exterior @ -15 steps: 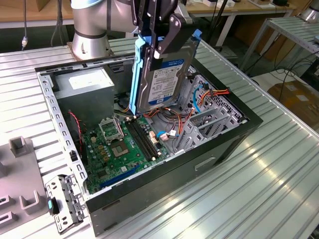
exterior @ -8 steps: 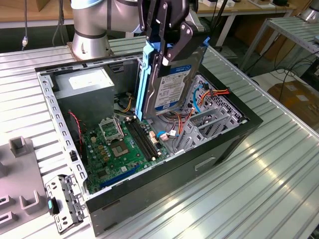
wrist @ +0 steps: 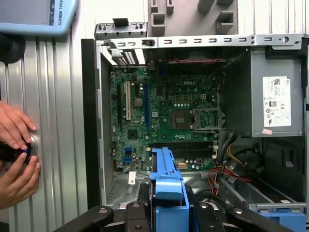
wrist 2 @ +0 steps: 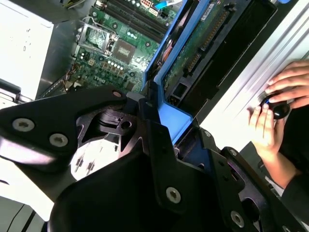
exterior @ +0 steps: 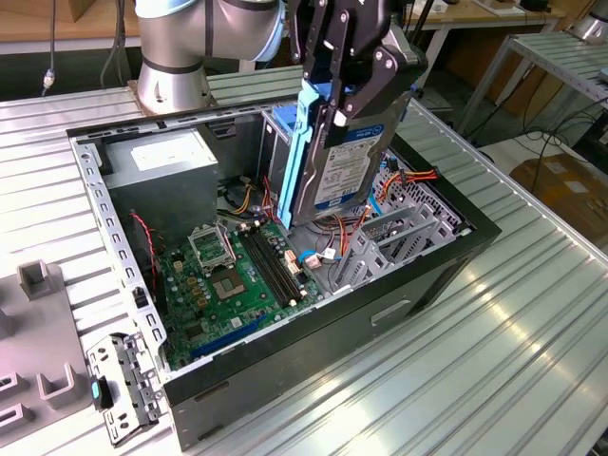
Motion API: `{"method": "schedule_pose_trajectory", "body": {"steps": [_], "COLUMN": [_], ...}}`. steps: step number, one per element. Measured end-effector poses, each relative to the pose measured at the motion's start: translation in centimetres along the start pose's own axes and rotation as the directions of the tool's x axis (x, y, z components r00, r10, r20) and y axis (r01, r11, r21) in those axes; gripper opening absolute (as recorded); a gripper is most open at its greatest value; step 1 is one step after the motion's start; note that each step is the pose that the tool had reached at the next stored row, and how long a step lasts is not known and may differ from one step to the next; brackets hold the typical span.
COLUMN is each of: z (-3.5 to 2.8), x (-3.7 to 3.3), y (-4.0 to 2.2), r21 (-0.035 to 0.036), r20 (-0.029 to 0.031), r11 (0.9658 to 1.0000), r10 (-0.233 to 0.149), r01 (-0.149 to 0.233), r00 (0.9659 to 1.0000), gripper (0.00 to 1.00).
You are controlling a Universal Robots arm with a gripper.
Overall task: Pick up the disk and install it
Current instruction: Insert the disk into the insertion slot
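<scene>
The disk (exterior: 344, 161) hangs tilted on edge over the open computer case (exterior: 432, 275), its white label with a blue band facing the exterior view's right and a blue side rail (exterior: 302, 142) along its edge. My gripper (exterior: 340, 95) is shut on its upper end, black fingers on both faces. In the second wrist view the disk's green circuit board (wrist 2: 203, 38) and blue rail (wrist 2: 169, 48) run out from the gripper (wrist 2: 161, 128). The blue rail end (wrist: 166, 181) sits in the gripper (wrist: 166, 210) in the first wrist view. The disk's lower edge is above the metal drive cage (exterior: 399, 228).
Inside the case lie a green motherboard (exterior: 237, 275), a grey power-supply box (exterior: 161, 161) and red-orange cables (exterior: 413, 178). A person's hands (wrist: 17, 154) rest on a knob beside the case on the ribbed table (exterior: 494, 361). Grey fixtures (exterior: 38, 275) and a metal bracket (exterior: 119, 385) lie at the exterior view's left.
</scene>
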State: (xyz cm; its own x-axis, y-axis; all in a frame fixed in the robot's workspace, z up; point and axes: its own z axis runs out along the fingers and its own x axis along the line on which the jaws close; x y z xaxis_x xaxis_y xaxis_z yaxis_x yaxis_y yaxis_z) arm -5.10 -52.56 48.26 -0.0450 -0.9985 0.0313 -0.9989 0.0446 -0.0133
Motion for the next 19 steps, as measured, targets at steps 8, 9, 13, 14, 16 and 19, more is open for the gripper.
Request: {"method": "schedule_pose_trajectory", "body": {"steps": [8,9,13,14,16,19], "z": [0.17,0.17,0.18,0.18,0.24,0.75], "x": [0.00,0.00,0.00,-0.01,-0.03,1.77], "y": [-1.74,-1.75,-1.77,-1.84,-2.87,-5.87], "r21": [0.0001,0.0001,0.0001,0.0001,0.0001,0.0001], "r20": [-0.0020,-0.0020,-0.0019,-0.0019,-0.0019,-0.0018], "r11": [1.0000,1.0000,1.0000,1.0000,1.0000,1.0000], "r10": [0.000,0.000,0.000,0.000,0.000,0.000], "r01": [0.000,0.000,0.000,0.000,0.000,0.000], "r00": [1.0000,1.0000,1.0000,1.0000,1.0000,1.0000], "gripper": [0.37,0.37,0.37,0.37,0.37,0.37]}}
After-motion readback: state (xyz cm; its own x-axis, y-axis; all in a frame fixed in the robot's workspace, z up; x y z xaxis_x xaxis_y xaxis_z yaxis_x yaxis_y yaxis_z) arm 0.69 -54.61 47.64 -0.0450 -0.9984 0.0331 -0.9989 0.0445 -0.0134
